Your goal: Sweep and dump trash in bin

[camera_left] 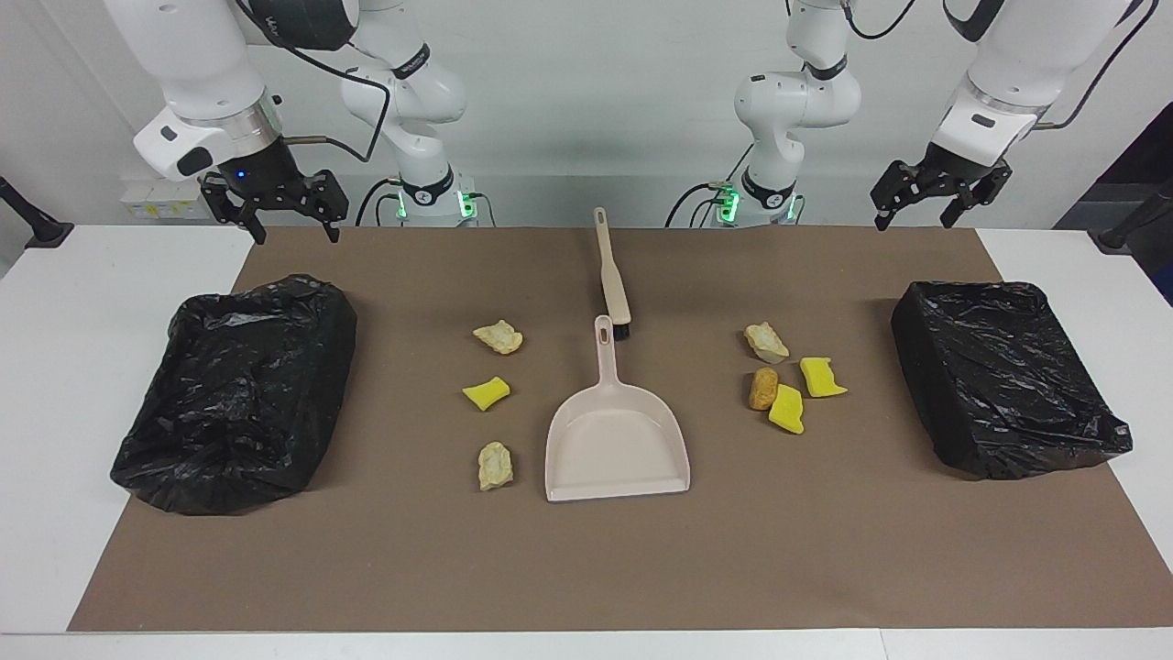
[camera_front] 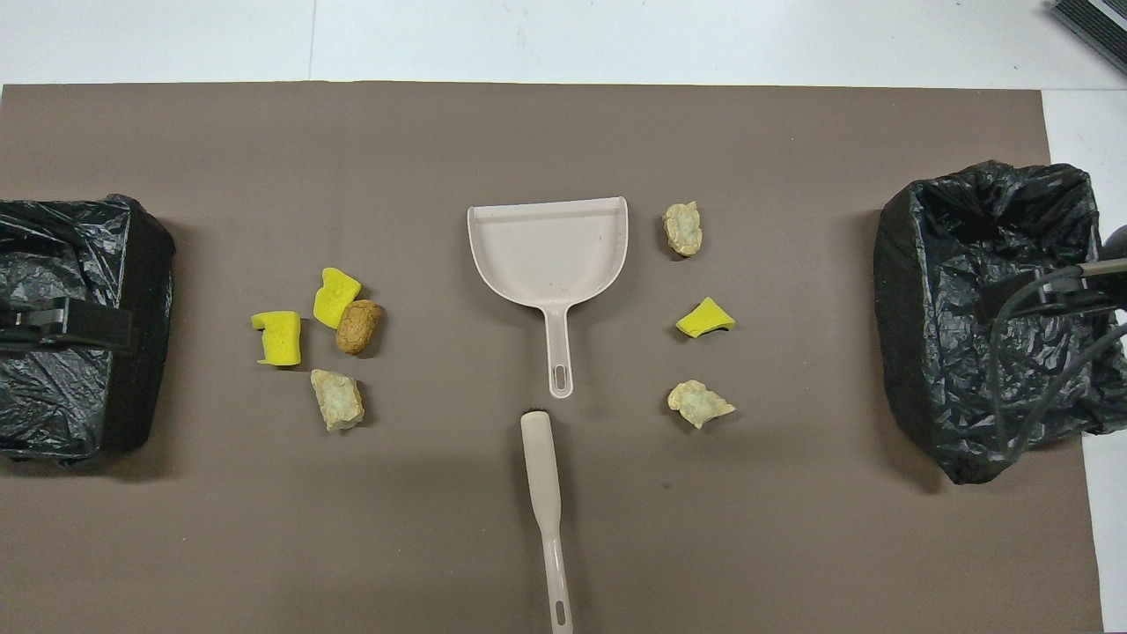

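Left gripper (camera_left: 926,203) raised above table edge, jaws apart, nothing held; lined bin (camera_left: 1003,378) below it. Right gripper (camera_left: 275,213) likewise raised, spread, unladen, over second lined bin (camera_left: 243,390). Between grippers, mid-mat: brush (camera_left: 612,280), dustpan (camera_left: 616,431). Trash (camera_left: 762,391) scattered in two clusters flanking dustpan.

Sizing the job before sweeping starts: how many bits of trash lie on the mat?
7. Four cluster toward the left arm's end: beige chunk, orange-brown lump, two yellow sponge bits. Three lie toward the right arm's end: beige chunks, yellow bit. None looks hidden.
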